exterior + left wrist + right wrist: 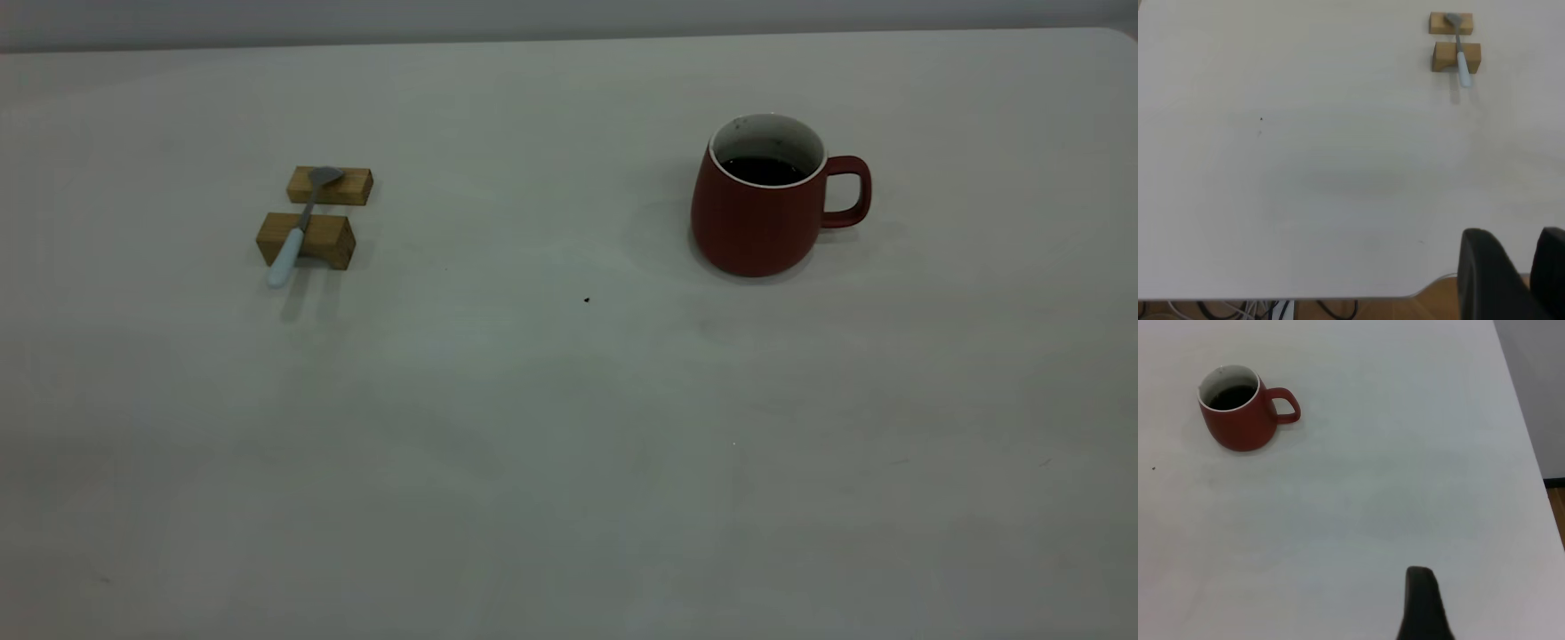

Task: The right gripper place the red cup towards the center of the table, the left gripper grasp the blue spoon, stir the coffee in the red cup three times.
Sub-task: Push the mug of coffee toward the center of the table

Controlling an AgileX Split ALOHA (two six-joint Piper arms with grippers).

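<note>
Exterior view: no arm in frame; worktop [533, 427] bears red cup [756, 213] at 2 o'clock, upright, handle toward 3 o'clock, coffee [763, 170] low inside. Blue spoon [300, 227] at 10 o'clock, bridging two wooden blocks [313, 213], bowl on far block, pale handle overhanging near block. One dark speck [586, 300] near centre. Left wrist view: adds left hand [1518, 273], two dark fingers with a gap between, spread, holding nothing, at worktop's near edge, well apart from spoon; cables [1258, 310] below the edge. Right wrist view: adds right hand [1423, 603], only one dark finger visible, spread cannot tell, touching nothing, well apart from cup.
</note>
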